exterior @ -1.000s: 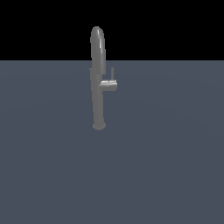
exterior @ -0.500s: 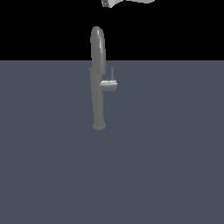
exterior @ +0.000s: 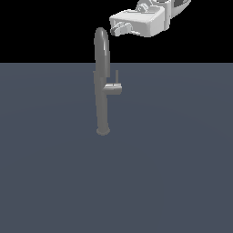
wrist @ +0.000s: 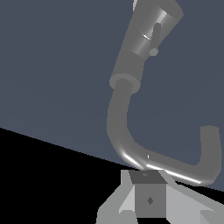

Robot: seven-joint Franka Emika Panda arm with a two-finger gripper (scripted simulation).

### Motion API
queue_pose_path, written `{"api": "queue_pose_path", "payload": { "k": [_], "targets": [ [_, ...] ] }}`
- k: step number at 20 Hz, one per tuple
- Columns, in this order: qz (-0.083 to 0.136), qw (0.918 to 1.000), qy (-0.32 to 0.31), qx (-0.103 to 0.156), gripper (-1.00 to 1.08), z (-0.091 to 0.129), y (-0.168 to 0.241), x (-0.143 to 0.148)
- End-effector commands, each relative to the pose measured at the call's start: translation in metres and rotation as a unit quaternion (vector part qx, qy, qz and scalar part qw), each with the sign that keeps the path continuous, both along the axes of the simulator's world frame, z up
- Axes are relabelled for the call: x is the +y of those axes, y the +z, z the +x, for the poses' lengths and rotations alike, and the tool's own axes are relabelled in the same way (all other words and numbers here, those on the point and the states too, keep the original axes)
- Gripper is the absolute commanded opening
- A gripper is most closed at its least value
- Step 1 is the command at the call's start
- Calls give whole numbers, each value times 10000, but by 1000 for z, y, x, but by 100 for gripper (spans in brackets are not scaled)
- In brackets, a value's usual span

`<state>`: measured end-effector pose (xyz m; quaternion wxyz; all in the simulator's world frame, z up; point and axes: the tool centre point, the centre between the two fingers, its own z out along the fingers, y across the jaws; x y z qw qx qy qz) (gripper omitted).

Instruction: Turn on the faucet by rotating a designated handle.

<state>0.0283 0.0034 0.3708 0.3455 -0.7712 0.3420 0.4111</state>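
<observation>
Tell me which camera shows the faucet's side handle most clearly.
The exterior view. There the handle shows in side profile, jutting from the faucet toward the exterior view's right, its thin rod pointing up, unobstructed. The wrist view sees the handle steeply foreshortened along the column, its shape harder to read.

Grey metallic faucet (exterior: 102,86) with a darker handle (exterior: 114,86) rod, white gripper (exterior: 119,30), slate-blue floor (exterior: 173,159), black background.
</observation>
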Motion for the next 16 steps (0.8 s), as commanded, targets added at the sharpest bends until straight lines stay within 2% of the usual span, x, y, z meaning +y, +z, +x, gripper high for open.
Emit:
{"api": "queue_pose_path", "payload": {
  "k": [1, 5, 10, 16],
  "targets": [
    [247, 9990, -226, 300, -100, 11, -16, -2],
    [624, 9934, -587, 767, -100, 27, -43, -3],
    [1054, 9807, -1005, 1304, -100, 41, -77, -3],
    [1418, 9645, -1364, 1762, -100, 50, -107, 0]
  ]
}}
